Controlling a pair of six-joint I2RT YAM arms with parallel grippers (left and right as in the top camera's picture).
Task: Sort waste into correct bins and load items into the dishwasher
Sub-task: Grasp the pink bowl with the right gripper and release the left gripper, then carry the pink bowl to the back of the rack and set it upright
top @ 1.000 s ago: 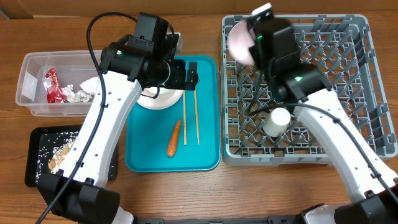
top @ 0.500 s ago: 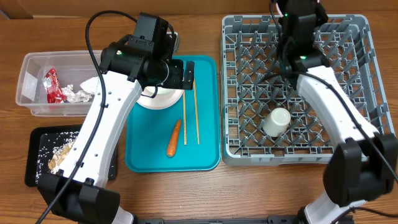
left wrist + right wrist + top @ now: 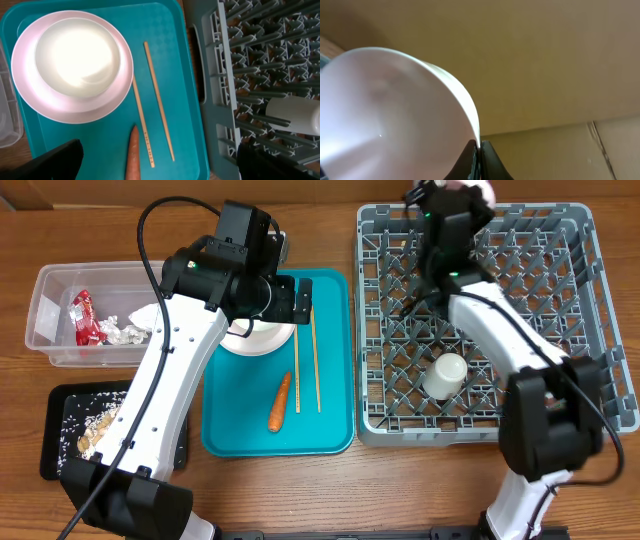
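chopsticks (image 3: 159, 101) lie parallel, lengthwise along tray (image 3: 195, 125); right fingers (image 3: 470, 161) pinch bowl (image 3: 385, 115) rim, left fingers (image 3: 60, 160) spread empty.

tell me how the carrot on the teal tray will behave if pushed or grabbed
The carrot tapers and looks round, so a sideways push would probably roll or swing it on the teal tray. It looks stiff and small, likely light. The chopsticks lie close beside it, so a grasp might nudge them.

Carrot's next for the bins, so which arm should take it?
Left. The left gripper hovers open over the teal tray, the carrot in its wrist view; the right gripper is shut on a light pink bowl at the dish rack's far edge.
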